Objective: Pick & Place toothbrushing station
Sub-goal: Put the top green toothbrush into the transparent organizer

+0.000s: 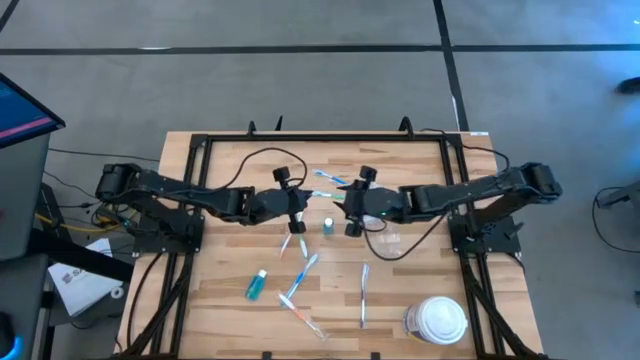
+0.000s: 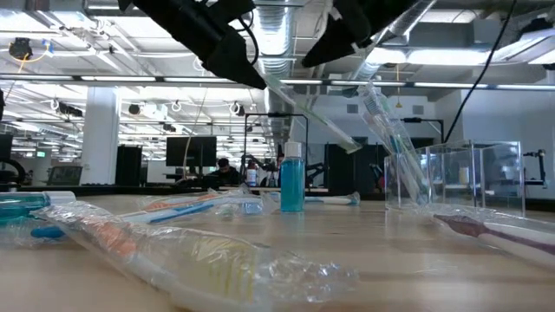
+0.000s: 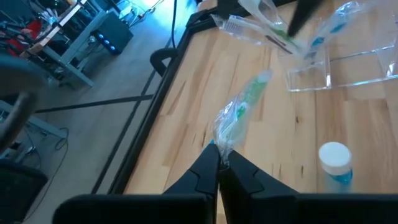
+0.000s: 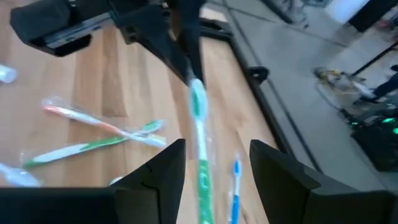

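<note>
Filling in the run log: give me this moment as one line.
left gripper: jaws shut on green wrapped toothbrush, held above table | right gripper: jaws open near that toothbrush | stage: mid-air handover

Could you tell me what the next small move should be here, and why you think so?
Probably the right gripper should move its open jaws in around the green toothbrush. The left gripper is shut on that wrapped brush's far end and holds it above the table, while the brush is not yet between the right gripper's open fingers. It looks like a handover awaiting the second grip.
</note>
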